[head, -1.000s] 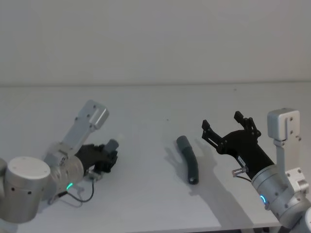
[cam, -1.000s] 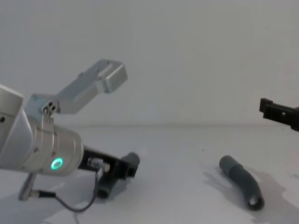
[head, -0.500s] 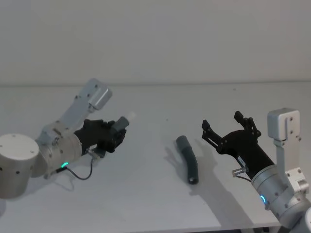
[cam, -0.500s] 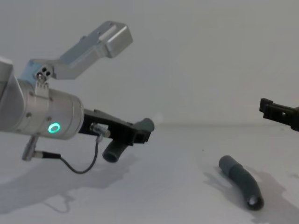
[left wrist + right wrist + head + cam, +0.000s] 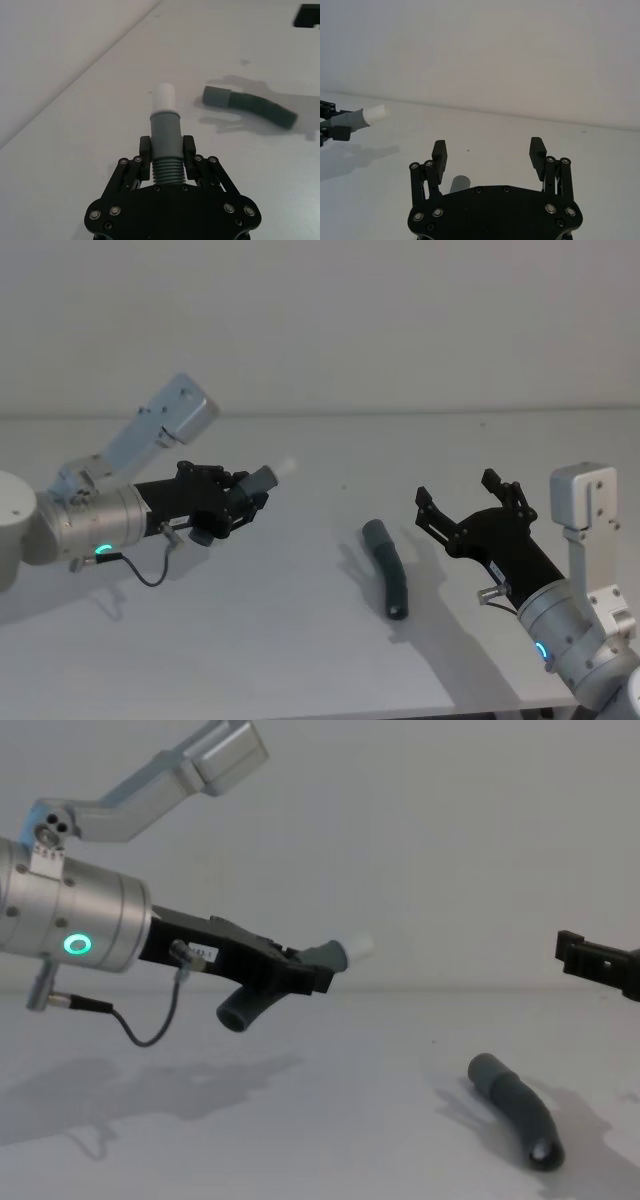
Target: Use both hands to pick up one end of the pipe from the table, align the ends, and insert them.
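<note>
In the head view, the left black linkage-fingered gripper (image 5: 238, 505) is hovering above the plain white table (image 5: 300, 660), clamped on a curved dark grey ribbed hose piece (image 5: 260, 480). The right black gripper (image 5: 457, 490) is holding its fingers spread and empty, with the second grey ribbed hose piece (image 5: 392, 575) lying just beside and below it. In the left wrist view, a short white tip (image 5: 163, 96) is poking out past the fingers. In the right wrist view, the smooth grey cuff (image 5: 460, 184) is peeking out beneath the spread fingers. In the chest view, the second hose piece is lying in between. I'd say the right-hand pick comes next: descending, closing near the cuff, then lifting toward the tip.
</note>
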`<move>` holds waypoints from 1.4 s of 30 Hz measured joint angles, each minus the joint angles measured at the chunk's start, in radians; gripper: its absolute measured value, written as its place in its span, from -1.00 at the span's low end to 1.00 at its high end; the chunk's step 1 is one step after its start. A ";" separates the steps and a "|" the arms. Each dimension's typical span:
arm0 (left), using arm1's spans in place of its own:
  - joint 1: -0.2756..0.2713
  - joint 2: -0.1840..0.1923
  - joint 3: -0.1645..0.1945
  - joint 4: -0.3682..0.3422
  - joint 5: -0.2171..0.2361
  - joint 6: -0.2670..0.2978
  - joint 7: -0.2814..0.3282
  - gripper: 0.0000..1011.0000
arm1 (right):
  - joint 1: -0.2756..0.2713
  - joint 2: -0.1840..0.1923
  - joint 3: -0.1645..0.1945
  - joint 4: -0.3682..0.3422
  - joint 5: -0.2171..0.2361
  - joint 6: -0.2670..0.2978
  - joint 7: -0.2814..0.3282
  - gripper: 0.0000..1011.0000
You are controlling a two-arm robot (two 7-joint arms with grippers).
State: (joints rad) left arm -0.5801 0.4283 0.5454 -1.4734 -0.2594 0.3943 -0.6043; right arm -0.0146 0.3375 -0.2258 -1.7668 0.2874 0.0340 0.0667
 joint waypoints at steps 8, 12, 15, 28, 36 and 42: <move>-0.066 0.041 0.022 0.065 -0.039 -0.064 -0.174 -0.31 | 0.000 0.000 0.000 0.000 0.000 0.000 0.000 0.99; -0.099 0.058 0.035 0.099 -0.053 -0.088 -0.249 -0.31 | 0.000 0.000 0.000 0.000 0.000 0.000 0.000 0.99; -0.117 0.067 0.043 0.120 -0.063 -0.104 -0.300 -0.30 | 0.000 0.000 0.000 0.000 0.000 0.000 0.000 0.99; -0.248 0.102 0.110 0.265 -0.098 -0.179 -0.601 -0.31 | 0.000 0.000 0.000 0.000 0.000 0.000 0.000 0.99; -0.334 0.101 0.171 0.374 -0.099 -0.218 -0.784 -0.31 | 0.000 0.000 0.000 0.000 0.000 0.000 0.000 0.99; -0.390 0.089 0.217 0.452 -0.082 -0.245 -0.890 -0.31 | 0.000 0.000 0.000 0.000 0.000 0.000 0.000 0.99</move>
State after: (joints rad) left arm -0.9705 0.5174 0.7625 -1.0216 -0.3409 0.1494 -1.4939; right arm -0.0146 0.3375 -0.2258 -1.7668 0.2873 0.0340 0.0668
